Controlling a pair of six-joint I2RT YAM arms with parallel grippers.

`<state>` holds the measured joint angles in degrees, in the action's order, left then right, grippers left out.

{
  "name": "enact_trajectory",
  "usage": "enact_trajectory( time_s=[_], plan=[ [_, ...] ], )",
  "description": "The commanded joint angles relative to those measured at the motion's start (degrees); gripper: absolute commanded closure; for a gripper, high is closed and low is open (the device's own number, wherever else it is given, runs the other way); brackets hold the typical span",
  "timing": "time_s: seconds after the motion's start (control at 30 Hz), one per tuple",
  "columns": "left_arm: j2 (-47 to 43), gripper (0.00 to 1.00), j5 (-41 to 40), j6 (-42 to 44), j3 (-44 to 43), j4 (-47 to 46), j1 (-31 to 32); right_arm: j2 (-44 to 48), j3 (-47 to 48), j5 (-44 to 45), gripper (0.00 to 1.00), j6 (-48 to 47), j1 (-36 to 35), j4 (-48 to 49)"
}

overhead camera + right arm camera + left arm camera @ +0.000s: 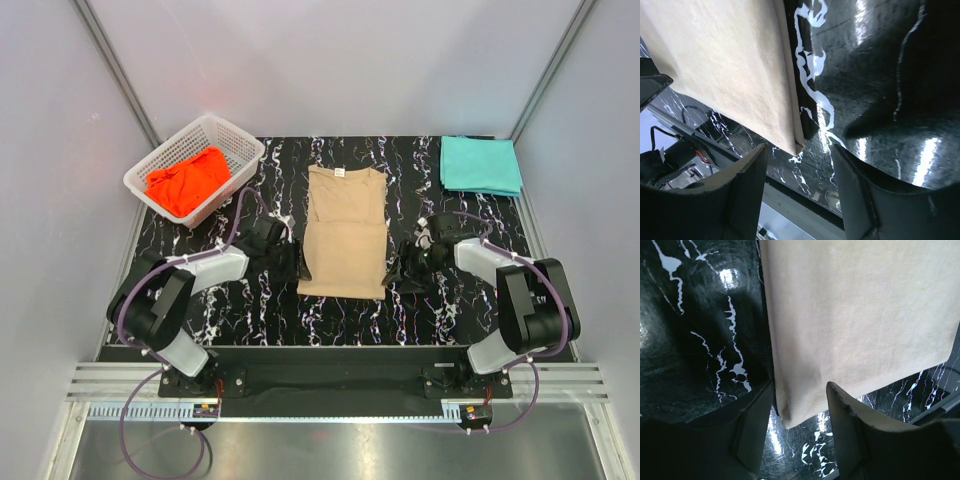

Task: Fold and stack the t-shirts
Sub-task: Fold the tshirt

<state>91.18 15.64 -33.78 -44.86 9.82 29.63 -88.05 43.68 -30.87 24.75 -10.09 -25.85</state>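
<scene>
Looking down from above, the tan t-shirt [345, 235] is lying folded into a long rectangle mid-tabletop [250, 310], collar toward the far side. The left end effector [285, 262] and right end effector [405, 270] are sitting low beside its near corners. The teal t-shirt [480, 165] is lying folded at the far right, and the orange-red t-shirt [185, 180] is bunching in the white basket [235, 140] at far left.

From the left wrist, the fingers are standing apart and clamping nothing, with the shirt's near corner lying flat between them.

From the right wrist, the fingers are likewise standing apart and empty, the other near corner just ahead of them.

Judging from this, either end effector is risking a pinch on the top layer alone, which would peel the fold open. Uneven lifting between the arms would skew the rectangle.
</scene>
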Motion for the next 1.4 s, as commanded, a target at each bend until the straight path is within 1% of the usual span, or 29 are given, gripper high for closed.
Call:
enact_trajectory(
  time_s=[0.0,0.07,0.2,0.27,0.37,0.4,0.5,0.53,0.57,0.67,0.7,0.73,0.9,0.97,1.0,1.03,1.07,1.1,1.17,1.2,1.37],
  plan=[
    [-1.09,0.49,-3.51,-0.59,2.84,0.72,0.17,-0.63,-1.58,-1.82,0.39,2.14,-2.47,5.01],
    [-1.35,0.51,-3.51,-0.94,3.2,1.07,0.17,-1.16,-1.93,-1.82,0.39,2.84,-3.18,5.8],
    [-2.49,0.52,-3.77,-1.2,4.78,1.07,0.25,-2.39,-2.98,1.5,0.42,3.11,-4.33,5.54],
    [-2.76,0.56,-2.81,-1.38,5.4,0.29,0.26,-2.48,-3.43,3.09,0.44,3.2,-4.33,5.28],
    [-2.14,0.7,-2.54,-1.64,6.63,-0.59,0.26,-3.09,-4.65,1.96,0.56,4.16,-4.5,7.21],
    [-1.62,0.8,-2.28,-1.64,7.06,-0.86,0.26,-3.35,-5.27,1.78,0.65,4.42,-4.42,8.08],
    [-1.0,0.91,-0.44,-1.99,8.12,-2.17,0.26,-3.36,-6.23,1.87,0.72,4.86,-4.41,8.79],
    [-1.0,0.98,0.09,-2.25,8.47,-2.53,0.26,-3.18,-6.5,1.61,0.74,5.04,-4.41,8.97],
    [-1.09,1.0,0.79,-2.43,8.91,-3.31,0.26,-3.01,-6.76,1.52,0.77,5.13,-4.41,9.23],
    [-1.44,1.0,1.32,-2.61,10.4,-3.67,0.34,-2.21,-7.12,2.22,0.86,5.31,-4.41,9.23],
    [-1.61,1.0,1.24,-2.69,10.67,-3.67,0.43,-2.04,-7.12,2.57,0.91,5.22,-4.41,8.97],
    [-2.05,1.0,0.89,-2.96,10.85,-3.32,0.43,-1.95,-7.03,2.83,1.0,5.22,-4.5,8.88],
    [-3.9,1.0,-0.61,-3.75,11.99,-2.09,0.69,-1.25,-7.03,4.42,1.0,5.39,-4.41,8.44],
    [-4.34,0.99,-0.7,-4.01,11.82,-1.39,0.96,-0.9,-7.03,3.37,1.0,5.22,-4.41,8.62],
    [-4.78,0.86,-0.87,-4.01,11.73,-1.04,1.13,-0.46,-7.12,2.58,0.92,5.04,-4.59,8.79],
    [-5.65,0.77,-1.13,-4.27,11.73,-0.34,1.48,-0.02,-7.21,2.4,0.82,5.13,-4.68,8.53],
    [-6.35,0.72,-1.66,-4.36,11.9,-0.16,1.66,0.77,-7.12,2.48,0.67,5.39,-4.85,8.1],
    [-7.67,0.68,-1.93,-4.54,12.08,-0.07,2.1,1.21,-7.21,2.48,0.63,5.65,-5.03,7.4],
    [-8.99,0.59,-2.45,-5.15,12.69,-0.07,2.28,2.09,-7.64,2.57,0.56,6.36,-5.03,6.95],
    [-10.04,0.57,-2.63,-5.33,12.95,-0.16,2.45,2.88,-8.25,2.49,0.5,6.97,-5.12,6.6],
    [-10.14,0.52,-0.97,-6.74,15.5,-3.23,2.72,4.12,-10.01,2.57,0.49,8.55,-5.29,7.03]
  ],
)
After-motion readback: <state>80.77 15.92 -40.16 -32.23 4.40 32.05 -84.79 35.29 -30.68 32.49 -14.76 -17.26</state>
